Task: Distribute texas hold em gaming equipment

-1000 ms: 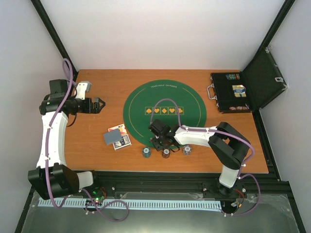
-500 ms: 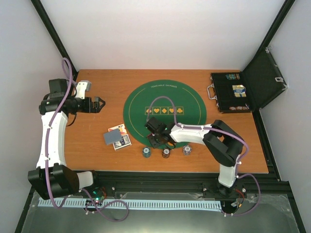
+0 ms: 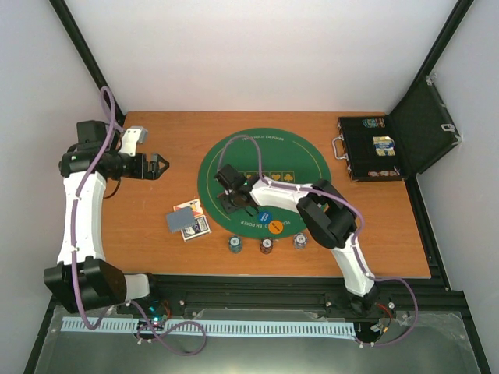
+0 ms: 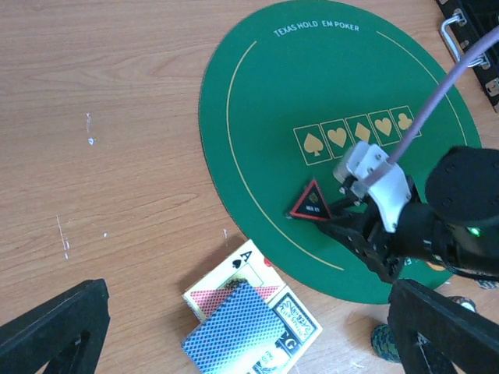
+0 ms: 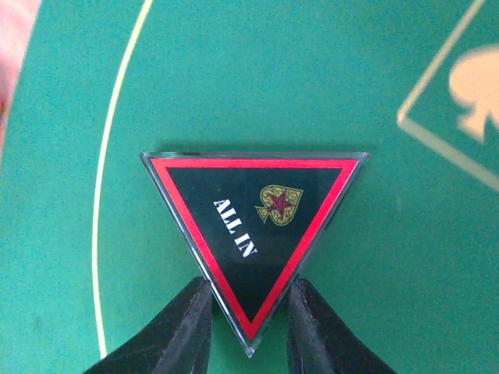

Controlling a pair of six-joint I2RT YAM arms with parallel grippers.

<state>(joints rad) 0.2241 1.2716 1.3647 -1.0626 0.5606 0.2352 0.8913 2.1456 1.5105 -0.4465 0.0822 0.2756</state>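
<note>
The dark red-edged triangle marker [image 5: 253, 226], printed "ALL IN", lies flat on the left part of the green mat [image 3: 304, 167]. My right gripper [image 5: 249, 288] holds its near tip between both fingers, which touch its edges; it also shows in the left wrist view [image 4: 312, 204]. An orange disc [image 3: 275, 227] and a blue disc [image 3: 263, 216] lie on the mat's near edge. Three stacks of stripe-edged chips [image 3: 267, 245] sit in a row on the wood below the mat. Blue-backed cards [image 4: 238, 339] lie on card boxes left of the mat. My left gripper [image 3: 160, 165] is open and empty, high at the left.
The black hinged case [image 3: 370, 148] stands open at the far right with card packs and chips inside. The table's near edge runs just below the chip row. My right arm [image 3: 312, 202] stretches across the mat's near half.
My right gripper has moved left and away from the mat's near edge onto its left part, uncovering the orange and blue discs. My left gripper has shifted slightly.
</note>
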